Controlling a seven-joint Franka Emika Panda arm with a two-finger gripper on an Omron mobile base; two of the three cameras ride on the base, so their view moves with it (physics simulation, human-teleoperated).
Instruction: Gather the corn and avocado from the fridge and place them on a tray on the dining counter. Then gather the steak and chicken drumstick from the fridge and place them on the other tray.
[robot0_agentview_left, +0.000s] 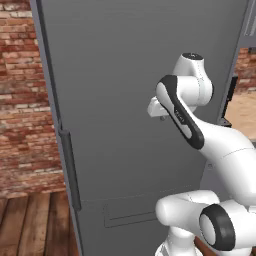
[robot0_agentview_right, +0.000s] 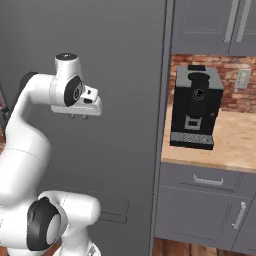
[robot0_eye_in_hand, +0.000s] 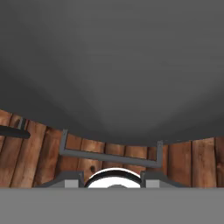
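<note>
- I'm parked in front of the tall flat dark-grey fridge door (robot0_agentview_left: 130, 100), which is closed; the base views give me no look inside.
- The corn, avocado, steak and drumstick: I judge they sit behind that door, since none lies anywhere outside it. The trays and dining counter are out of frame too.
- Step in hand, my call: the very start, getting the fridge open before any gathering.
- The white arm's two-finger gripper (robot0_agentview_right: 79, 116) hangs in front of the door at mid height and points down, with two short dark tips under the white hand.
- Claw state: tips look a little apart with nothing between them, but they're too small to read, so I cannot tell spread from pressed.
- The long vertical dark-grey bar handle (robot0_agentview_left: 70, 167) sits at the door's left edge, lower than the hand and well apart from it.
- The hand view looks down the door face to brown wooden floor planks (robot0_eye_in_hand: 192, 157).
- On the right, a black coffee machine (robot0_agentview_right: 196, 106) stands on a tan wooden counter (robot0_agentview_right: 235, 145), clear of my path.
- Next move calls for swinging the hand left and down to the bar, turning the fingers to straddle it, closing, then pulling along the door's arc.
- Risk, as I judge it: the hand is near the door face.
</note>
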